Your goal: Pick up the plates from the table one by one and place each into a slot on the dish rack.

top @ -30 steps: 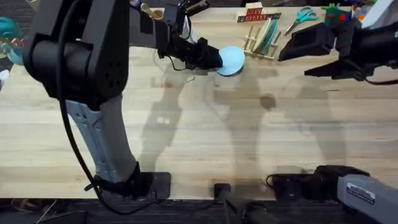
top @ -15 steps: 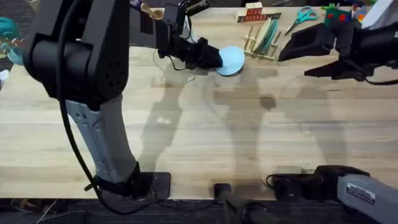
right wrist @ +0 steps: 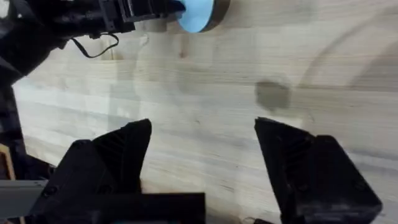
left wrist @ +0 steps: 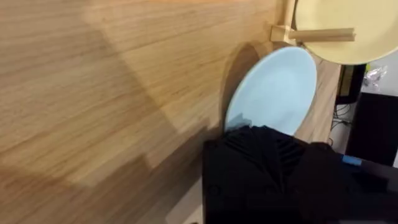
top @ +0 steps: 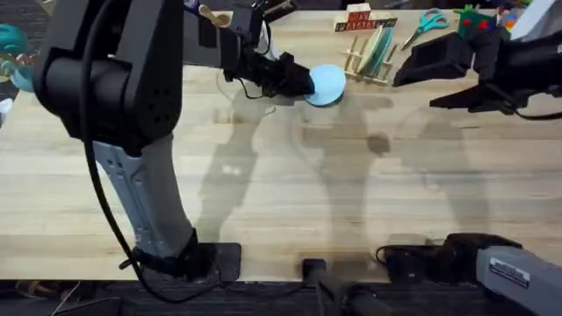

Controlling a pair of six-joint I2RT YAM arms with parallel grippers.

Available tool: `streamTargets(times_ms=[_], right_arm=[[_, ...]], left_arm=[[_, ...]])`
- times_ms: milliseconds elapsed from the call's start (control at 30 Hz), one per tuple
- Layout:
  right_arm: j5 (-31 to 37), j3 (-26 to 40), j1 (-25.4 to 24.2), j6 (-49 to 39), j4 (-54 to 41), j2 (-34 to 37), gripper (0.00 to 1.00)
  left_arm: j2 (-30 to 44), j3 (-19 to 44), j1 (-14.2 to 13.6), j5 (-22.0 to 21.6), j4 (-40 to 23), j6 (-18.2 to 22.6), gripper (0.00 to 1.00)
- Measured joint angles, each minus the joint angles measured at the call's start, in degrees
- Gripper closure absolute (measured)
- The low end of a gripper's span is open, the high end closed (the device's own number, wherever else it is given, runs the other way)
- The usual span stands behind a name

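Plates, two in the rack and one at the left gripper

Left gripper [top: 303, 84] pinches the pale blue plate [top: 328, 84] by its rim near the dish rack [top: 358, 63], where the turquoise plate [top: 379, 48] stands. Right gripper [right wrist: 202, 155] hovers with jaws spread over the table [top: 351, 193].
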Motion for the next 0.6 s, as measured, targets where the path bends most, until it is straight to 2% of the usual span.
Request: streamTargets(times_ms=[600], right_arm=[[0.00, 0.00, 0.00, 0.01, 0.01, 0.15, 0.006]], left_arm=[[0.00, 0.00, 0.00, -0.15, 0.00, 0.42, 0.963]])
